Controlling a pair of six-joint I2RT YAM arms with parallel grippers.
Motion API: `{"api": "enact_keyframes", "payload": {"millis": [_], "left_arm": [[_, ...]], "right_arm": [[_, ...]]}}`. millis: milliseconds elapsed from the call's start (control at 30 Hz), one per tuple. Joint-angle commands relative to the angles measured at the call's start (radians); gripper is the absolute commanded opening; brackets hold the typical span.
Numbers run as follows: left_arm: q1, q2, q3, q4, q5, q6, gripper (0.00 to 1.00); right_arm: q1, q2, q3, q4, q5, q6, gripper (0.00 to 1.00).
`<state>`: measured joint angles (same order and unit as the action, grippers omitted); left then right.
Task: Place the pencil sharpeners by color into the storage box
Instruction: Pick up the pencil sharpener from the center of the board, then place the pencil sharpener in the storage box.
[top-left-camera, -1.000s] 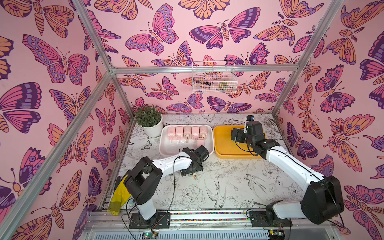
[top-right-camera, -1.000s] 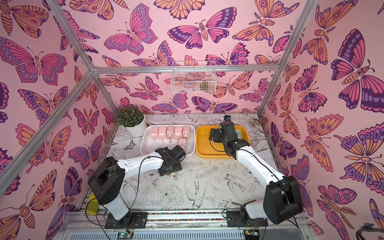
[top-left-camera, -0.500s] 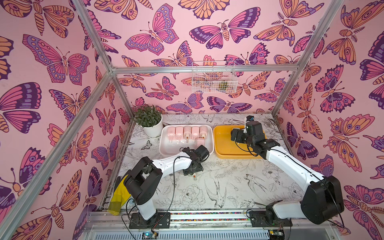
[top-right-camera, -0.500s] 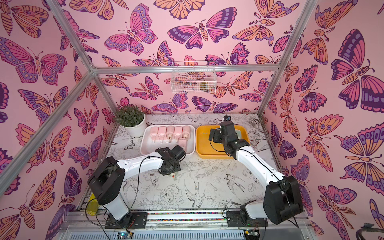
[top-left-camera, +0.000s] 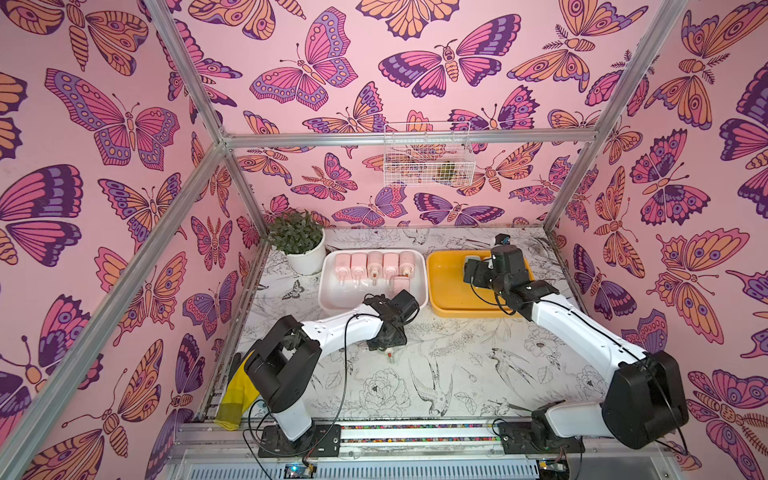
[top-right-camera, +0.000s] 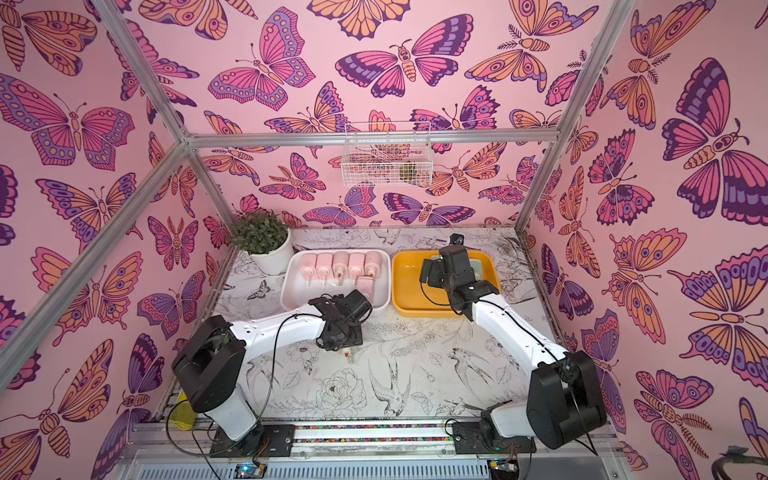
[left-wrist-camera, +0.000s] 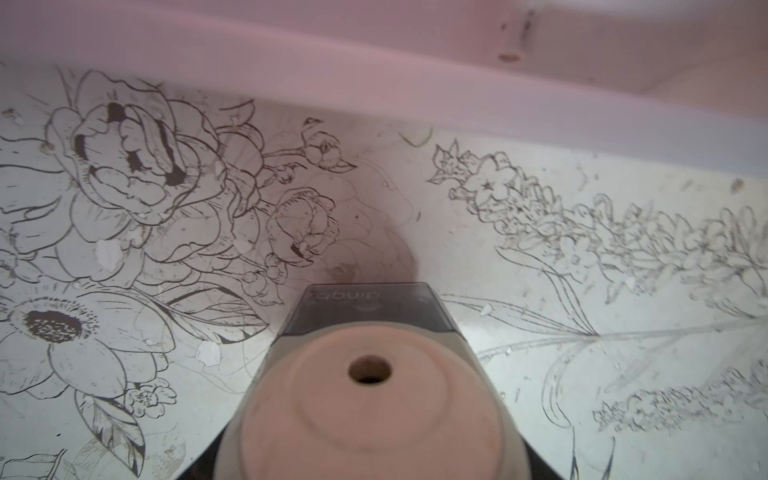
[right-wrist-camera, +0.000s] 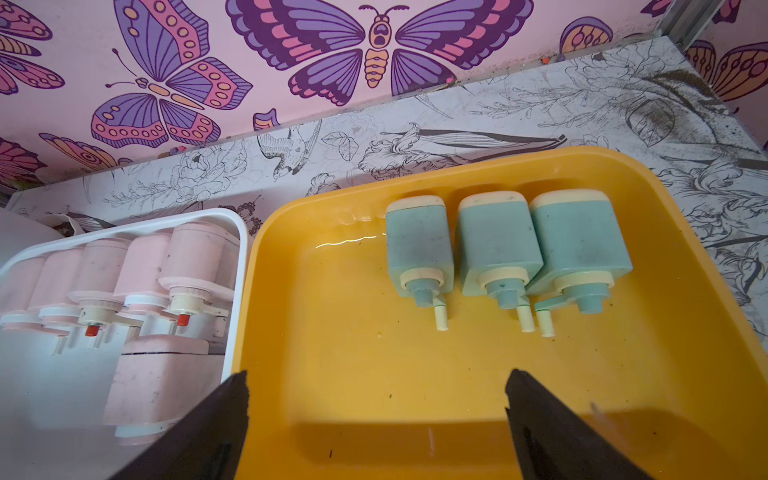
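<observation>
- Left claw (top-left-camera: 385, 344) low at the desk (top-left-camera: 457, 374), just before the white tray (top-left-camera: 328, 291); looks clamped on a sharpener (left-wrist-camera: 370, 395), jaws barely in view; cannot tell whether resting on the desk or just off it. Risks a slip or twist on lifting if gripped off-centre on smooth plastic.
- Hard to tell that sharpener's colour: pinkish face, greyish sides in the wrist view. Risks landing in the wrong tray.
- White tray crowded: five pink sharpeners (top-left-camera: 374, 266) in a row, a loose sharpener (top-left-camera: 401, 284) lying before them. Could knock the loose one or snag a crank handle on the way in.
- Near rim of the white tray close beside the left claw; could clip it on too low a lift and shove the tray.
- Right claw (right-wrist-camera: 377, 374) spread wide, empty, over the yellow tray (right-wrist-camera: 332, 291), three green sharpeners (right-wrist-camera: 498, 245) beyond it. Could nudge them if lowered, or meet the left arm near the gap between trays.
</observation>
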<state>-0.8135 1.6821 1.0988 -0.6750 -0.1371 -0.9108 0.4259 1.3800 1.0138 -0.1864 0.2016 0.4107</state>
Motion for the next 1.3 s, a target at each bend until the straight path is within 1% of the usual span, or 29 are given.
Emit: {"api": "enact_keyframes", "payload": {"millis": [0,100,200,333,433,633,867,967,1067,1200,1267], "left_arm": [[-0.025,-0.066,0.054,-0.008,0.019,0.101,0.00],[-0.040,-0.079,0.100,-0.008,0.022,0.146,0.00],[-0.060,-0.084,0.142,0.003,-0.006,0.202,0.00],[-0.075,-0.073,0.187,0.045,-0.043,0.273,0.00],[-0.075,-0.044,0.238,0.085,-0.046,0.320,0.00],[-0.075,0.066,0.399,0.137,-0.052,0.412,0.00],[-0.075,0.260,0.621,0.148,-0.028,0.501,0.00],[-0.072,0.336,0.711,0.145,-0.026,0.498,0.00],[-0.062,0.408,0.790,0.134,-0.038,0.457,0.00],[-0.050,0.528,0.950,0.042,-0.091,0.388,0.00],[-0.047,0.591,1.046,-0.030,-0.125,0.356,0.00]], "right_arm": [[-0.003,-0.033,-0.013,0.011,0.030,-0.020,0.99],[-0.002,-0.051,-0.030,0.028,0.023,-0.012,0.99],[-0.003,-0.089,-0.067,0.069,0.021,-0.002,0.99],[-0.002,-0.152,-0.128,0.129,0.041,0.005,1.00],[-0.002,-0.192,-0.171,0.163,0.071,0.013,1.00],[-0.004,-0.257,-0.254,0.186,0.107,0.037,1.00],[-0.005,-0.286,-0.308,0.142,0.155,0.052,1.00],[-0.031,-0.286,-0.320,0.124,0.132,0.061,1.00],[-0.082,-0.290,-0.327,0.111,0.041,0.057,1.00],[-0.158,-0.290,-0.320,0.082,-0.066,0.045,1.00],[-0.181,-0.292,-0.316,0.065,-0.083,0.040,1.00]]}}
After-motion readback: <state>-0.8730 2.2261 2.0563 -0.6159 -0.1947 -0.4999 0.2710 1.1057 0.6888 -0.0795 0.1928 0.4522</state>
